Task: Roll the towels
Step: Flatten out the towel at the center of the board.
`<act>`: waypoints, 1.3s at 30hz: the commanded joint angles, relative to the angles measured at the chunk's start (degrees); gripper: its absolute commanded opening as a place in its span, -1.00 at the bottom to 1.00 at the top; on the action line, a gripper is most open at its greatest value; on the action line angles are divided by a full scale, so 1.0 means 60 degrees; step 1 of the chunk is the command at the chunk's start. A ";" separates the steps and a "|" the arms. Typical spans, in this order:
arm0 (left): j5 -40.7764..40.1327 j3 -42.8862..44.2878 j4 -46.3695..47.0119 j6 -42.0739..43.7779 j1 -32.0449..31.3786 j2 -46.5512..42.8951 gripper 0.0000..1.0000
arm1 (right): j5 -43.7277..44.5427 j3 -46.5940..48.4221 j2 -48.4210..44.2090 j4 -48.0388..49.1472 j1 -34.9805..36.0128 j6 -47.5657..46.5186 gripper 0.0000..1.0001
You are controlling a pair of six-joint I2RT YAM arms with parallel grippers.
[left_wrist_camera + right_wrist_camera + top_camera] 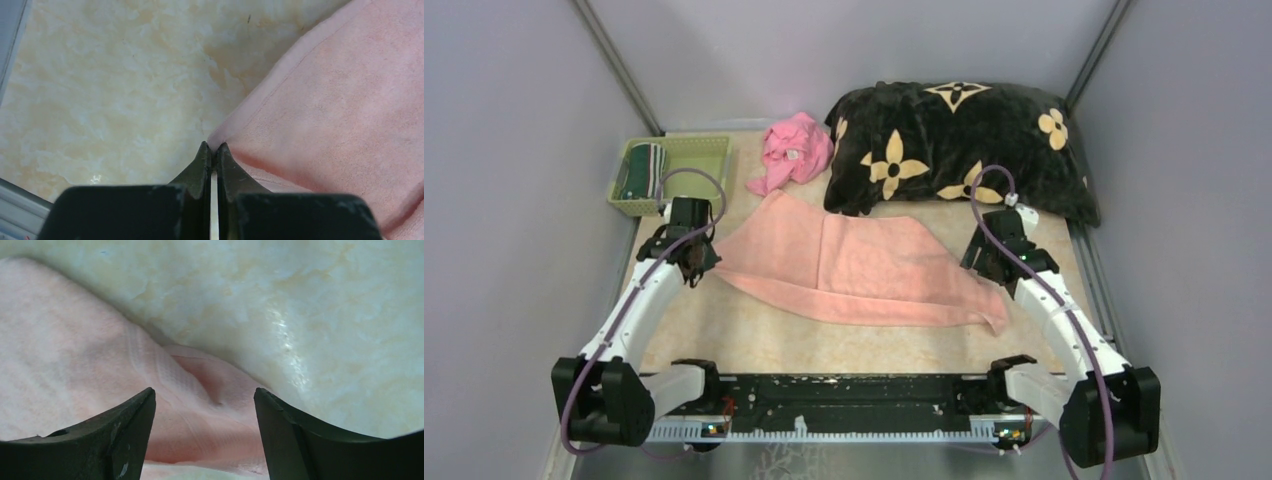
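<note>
Left pincer (212, 146): sitting shut, touching pink towel (340, 110) corner.
Right pincer (204, 391): hanging wide open over towel hem.
Room: table (110, 90) showing free, along the front.

The top external camera sits high behind the two arms (639, 310), looking forward and down from far enough to take in the whole cream marbled desk (724, 340). The left wrist camera looks past its black left claw (213, 146), very close to one corner of the pale salmon-pink terry towel (340, 100). The right wrist camera looks past its black right claw (204, 392), equally close, at the opposite end, so all three views share towel and desk.
</note>
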 commanded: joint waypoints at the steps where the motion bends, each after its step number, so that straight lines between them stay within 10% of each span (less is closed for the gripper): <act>1: 0.0244 0.0053 0.0622 0.1114 0.0095 -0.0263 -1.00 | -0.0154 0.0222 -0.0118 -0.1279 -0.0599 0.0973 0.40; 9: -0.0011 -0.0230 0.1350 0.1605 0.0154 -0.0871 -1.00 | 0.0049 0.0658 0.0077 -0.3644 -0.0617 0.2824 0.32; 20: -0.0719 -0.0376 0.1413 0.1667 0.0064 -0.1337 -1.00 | -0.1134 -0.0264 0.2478 0.0441 -0.0748 0.2135 0.06; 30: -0.0905 -0.0363 0.1366 0.1618 0.0076 -0.1454 -1.00 | -0.1058 0.3378 0.6292 0.1504 -0.0819 0.0193 0.09; 39: -0.0612 -0.0366 0.1467 0.1677 0.0066 -0.1517 -1.00 | 0.0048 0.2903 0.4034 -0.0435 -0.1323 0.0143 0.32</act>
